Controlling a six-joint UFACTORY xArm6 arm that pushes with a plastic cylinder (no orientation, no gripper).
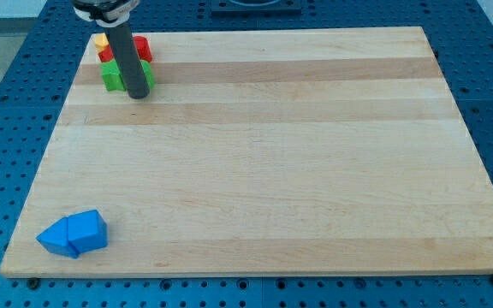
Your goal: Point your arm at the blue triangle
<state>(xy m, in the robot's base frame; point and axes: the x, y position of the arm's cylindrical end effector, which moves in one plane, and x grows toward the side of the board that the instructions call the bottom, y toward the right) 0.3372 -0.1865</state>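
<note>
Two blue blocks touch each other at the board's bottom left. The left one is the blue triangle (56, 239), and the right one is a blue block (87, 230) of blunter shape. My tip (138, 95) rests on the board near the top left corner, far from the blue blocks. It stands right beside a green block (115, 75), partly hiding it.
A red block (140, 47) and a small yellow block (101, 40) sit behind the rod at the top left, next to the green block. The wooden board (272, 154) lies on a blue perforated table.
</note>
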